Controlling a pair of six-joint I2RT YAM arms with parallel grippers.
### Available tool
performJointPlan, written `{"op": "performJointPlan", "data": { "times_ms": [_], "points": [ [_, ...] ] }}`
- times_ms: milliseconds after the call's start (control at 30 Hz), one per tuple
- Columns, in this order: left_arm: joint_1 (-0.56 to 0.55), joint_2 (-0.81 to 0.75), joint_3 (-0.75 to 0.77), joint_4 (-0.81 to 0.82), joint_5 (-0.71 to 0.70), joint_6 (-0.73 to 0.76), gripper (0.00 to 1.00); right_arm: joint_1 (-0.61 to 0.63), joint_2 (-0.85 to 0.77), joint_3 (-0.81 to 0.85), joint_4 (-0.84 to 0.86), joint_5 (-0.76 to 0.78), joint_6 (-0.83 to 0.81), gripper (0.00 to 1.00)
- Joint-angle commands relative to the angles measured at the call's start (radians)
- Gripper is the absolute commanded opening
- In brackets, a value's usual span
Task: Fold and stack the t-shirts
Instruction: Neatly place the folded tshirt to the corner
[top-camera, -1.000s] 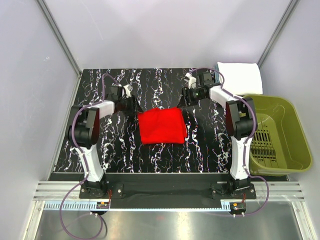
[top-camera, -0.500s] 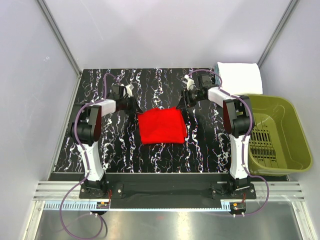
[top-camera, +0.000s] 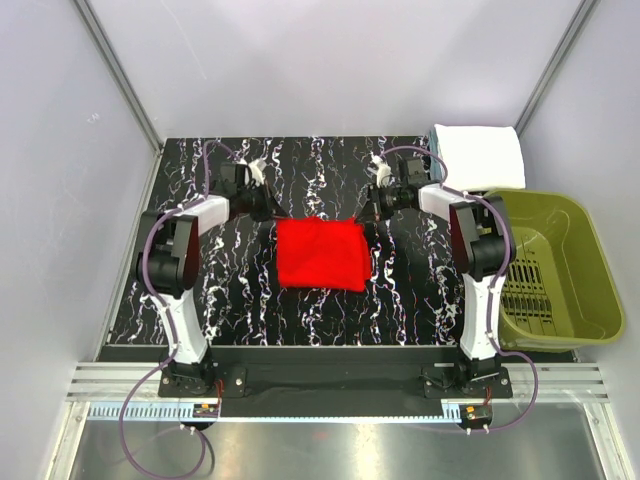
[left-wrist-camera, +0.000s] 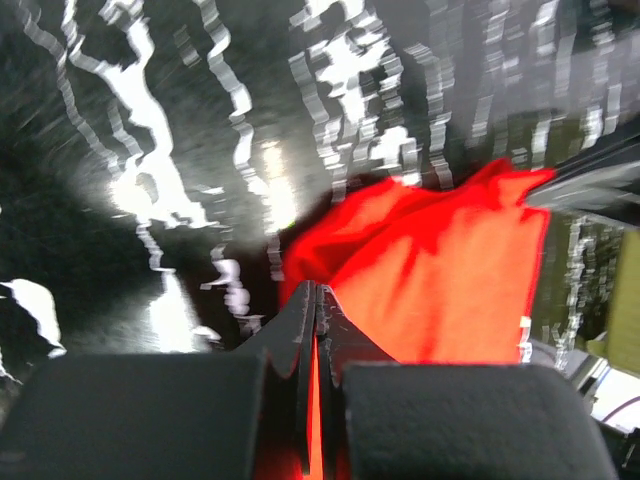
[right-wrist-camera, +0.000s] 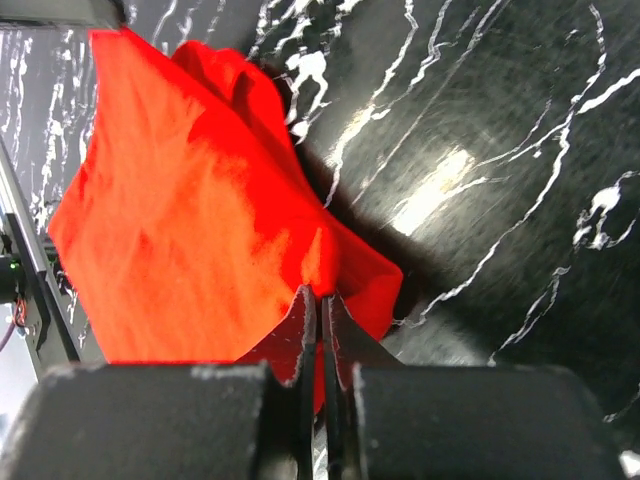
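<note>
Left end effector (left-wrist-camera: 316, 292) clamps the bright red cloth t-shirt's (top-camera: 322, 255) far left corner; right end effector (right-wrist-camera: 320, 297) clamps its far right corner, on the black marbled worktop (top-camera: 240, 292).

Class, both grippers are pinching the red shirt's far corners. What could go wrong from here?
1. The left gripper and right gripper each hold only a thin pinch of the red shirt; one corner could slip and skew the fold.
2. The cloth looks bunched near the right pinch, so creases may get folded in.
</note>
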Motion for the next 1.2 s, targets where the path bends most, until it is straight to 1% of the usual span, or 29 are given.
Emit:
{"op": "performJointPlan", "data": {
  "times_ms": [0, 133, 200, 233, 267, 333, 367, 400, 433, 467, 500, 567, 633, 667, 767, 833, 933, 1133, 1167],
  "points": [
    [-0.021, -0.119, 0.022, 0.072, -0.002, -0.03, 0.0, 0.005, -0.134, -0.065, 0.153, -0.001, 0.049, 0.0],
    [-0.033, -0.153, 0.016, 0.111, -0.006, -0.074, 0.0, 0.004, -0.232, -0.191, 0.288, 0.039, 0.115, 0.0],
    [-0.044, -0.168, 0.004, 0.195, -0.004, -0.096, 0.0, 0.005, -0.271, -0.264, 0.377, 0.055, 0.148, 0.0],
    [-0.05, -0.165, 0.004, 0.219, -0.003, -0.109, 0.0, 0.004, -0.282, -0.295, 0.426, 0.084, 0.21, 0.0],
    [-0.061, -0.141, 0.011, 0.239, -0.01, -0.111, 0.0, 0.004, -0.288, -0.324, 0.516, 0.091, 0.241, 0.0],
    [-0.065, -0.092, 0.072, 0.203, -0.003, -0.1, 0.0, 0.004, -0.291, -0.396, 0.592, 0.099, 0.314, 0.0],
    [-0.062, -0.041, 0.102, 0.118, 0.022, -0.084, 0.0, 0.007, -0.283, -0.407, 0.632, 0.092, 0.333, 0.02],
    [-0.062, -0.029, 0.126, 0.084, 0.02, -0.062, 0.0, 0.004, -0.253, -0.389, 0.62, 0.086, 0.341, 0.02],
    [-0.064, -0.026, 0.119, 0.066, 0.002, -0.03, 0.04, 0.004, -0.233, -0.374, 0.597, 0.073, 0.332, 0.03],
    [-0.061, -0.032, 0.11, 0.037, -0.053, -0.021, 0.11, 0.005, -0.214, -0.358, 0.551, 0.068, 0.324, 0.03],
    [-0.059, -0.035, 0.099, 0.022, -0.076, -0.004, 0.21, 0.004, -0.196, -0.343, 0.531, 0.066, 0.32, 0.04],
    [-0.052, -0.042, 0.076, -0.007, -0.116, 0.051, 0.24, 0.002, -0.158, -0.306, 0.499, 0.057, 0.309, 0.04],
    [-0.044, -0.044, 0.068, -0.058, -0.145, 0.091, 0.33, 0.002, -0.131, -0.285, 0.494, 0.05, 0.31, 0.03],
    [-0.029, -0.047, 0.064, -0.07, -0.166, 0.099, 0.35, 0.002, -0.125, -0.278, 0.491, 0.049, 0.312, 0.03],
    [0.014, -0.062, 0.018, -0.066, -0.142, 0.099, 0.4, 0.004, -0.101, -0.254, 0.474, 0.033, 0.315, 0.01],
    [0.027, -0.061, -0.001, -0.056, -0.139, 0.098, 0.43, 0.002, -0.087, -0.234, 0.456, 0.028, 0.304, 0.01],
    [0.028, -0.026, -0.03, -0.06, -0.093, 0.101, 0.48, 0.002, -0.076, -0.217, 0.442, 0.017, 0.304, 0.01],
    [0.028, -0.005, -0.099, 0.01, -0.015, 0.079, 0.49, -0.004, -0.044, -0.183, 0.411, -0.021, 0.296, 0.01],
    [0.028, -0.012, -0.108, 0.028, -0.009, 0.078, 0.51, -0.005, -0.038, -0.18, 0.411, -0.026, 0.298, 0.01]
  ]
}}
